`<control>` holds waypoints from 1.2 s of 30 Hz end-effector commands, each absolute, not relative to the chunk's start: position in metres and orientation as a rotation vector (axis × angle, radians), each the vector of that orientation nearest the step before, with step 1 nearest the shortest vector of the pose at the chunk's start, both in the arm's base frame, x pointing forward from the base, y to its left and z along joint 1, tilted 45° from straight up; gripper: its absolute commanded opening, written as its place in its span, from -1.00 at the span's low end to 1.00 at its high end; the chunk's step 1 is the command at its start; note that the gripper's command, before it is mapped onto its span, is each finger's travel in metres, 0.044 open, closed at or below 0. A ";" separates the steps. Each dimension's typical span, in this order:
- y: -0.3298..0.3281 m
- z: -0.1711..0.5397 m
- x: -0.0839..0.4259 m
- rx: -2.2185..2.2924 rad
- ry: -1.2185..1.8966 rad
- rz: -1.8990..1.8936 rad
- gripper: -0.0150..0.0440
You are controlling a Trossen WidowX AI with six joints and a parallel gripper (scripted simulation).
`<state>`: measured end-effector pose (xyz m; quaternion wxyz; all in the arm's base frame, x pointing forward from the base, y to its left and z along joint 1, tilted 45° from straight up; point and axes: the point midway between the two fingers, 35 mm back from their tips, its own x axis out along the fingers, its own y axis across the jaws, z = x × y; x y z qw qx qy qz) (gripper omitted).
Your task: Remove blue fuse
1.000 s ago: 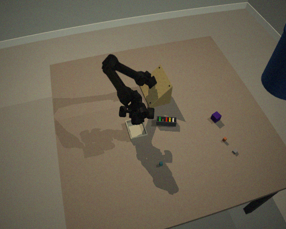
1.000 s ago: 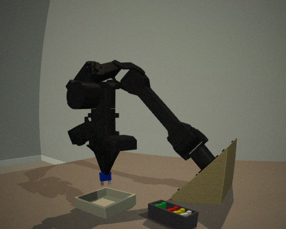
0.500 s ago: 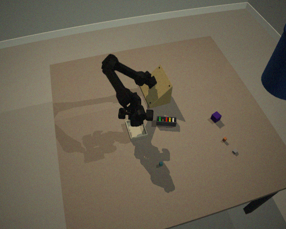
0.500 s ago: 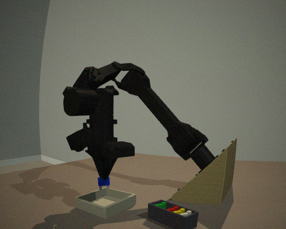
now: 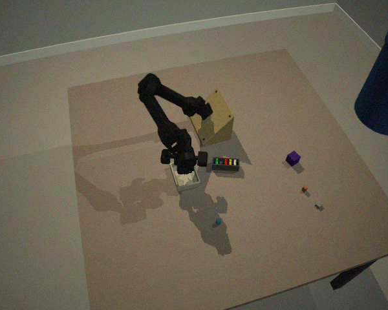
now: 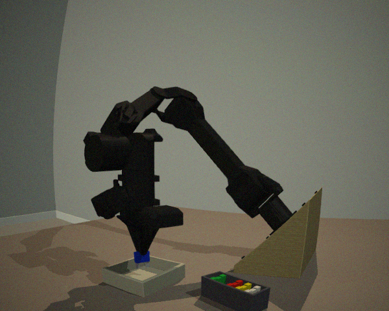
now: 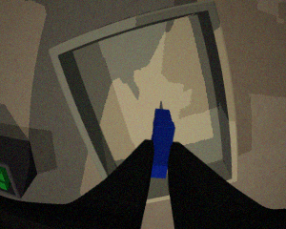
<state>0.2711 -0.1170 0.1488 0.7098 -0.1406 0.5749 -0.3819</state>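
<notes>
My gripper is shut on the blue fuse. The fuse is upright with its prongs down, over the tray. Its prongs reach about the height of the rim, and it does not appear to rest on the tray floor. In the top view the fuse is hidden under the arm. The dark fuse block stands beside the tray and holds a green fuse, a red, a yellow and a white one, with a gap between green and red.
The arm's wedge-shaped base stands behind the block. A purple cube, an orange block and a small grey block lie to the right. A teal block lies in front of the tray.
</notes>
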 end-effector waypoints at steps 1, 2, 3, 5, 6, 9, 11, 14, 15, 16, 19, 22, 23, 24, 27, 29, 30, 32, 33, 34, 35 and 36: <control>-0.117 0.149 0.271 -0.312 1.276 -0.847 -0.40; -0.117 0.149 0.271 -0.312 1.276 -0.847 -0.31; -0.117 0.149 0.271 -0.312 1.276 -0.847 -0.22; -0.117 0.149 0.271 -0.312 1.276 -0.847 -0.05; -0.117 0.149 0.271 -0.312 1.276 -0.847 0.04; -0.117 0.149 0.271 -0.312 1.276 -0.847 0.31; -0.117 0.149 0.271 -0.312 1.276 -0.847 0.49; -0.111 0.154 0.271 -0.312 1.278 -0.846 0.63; -0.104 0.161 0.270 -0.313 1.280 -0.845 0.63; -0.096 0.168 0.269 -0.314 1.282 -0.844 0.63; -0.091 0.174 0.268 -0.316 1.283 -0.844 0.63; -0.091 0.174 0.268 -0.316 1.283 -0.844 0.63; -0.091 0.174 0.268 -0.316 1.283 -0.844 0.63; -0.091 0.174 0.268 -0.316 1.283 -0.844 0.63; -0.091 0.174 0.268 -0.316 1.283 -0.844 0.63; -0.092 0.171 0.268 -0.318 1.289 -0.839 0.63; -0.092 0.171 0.268 -0.318 1.289 -0.839 0.63; -0.092 0.171 0.268 -0.318 1.289 -0.839 0.63; -0.092 0.171 0.268 -0.318 1.289 -0.839 0.63; -0.092 0.171 0.268 -0.318 1.289 -0.839 0.63; -0.092 0.171 0.268 -0.318 1.289 -0.839 0.63; -0.092 0.171 0.268 -0.318 1.289 -0.839 0.63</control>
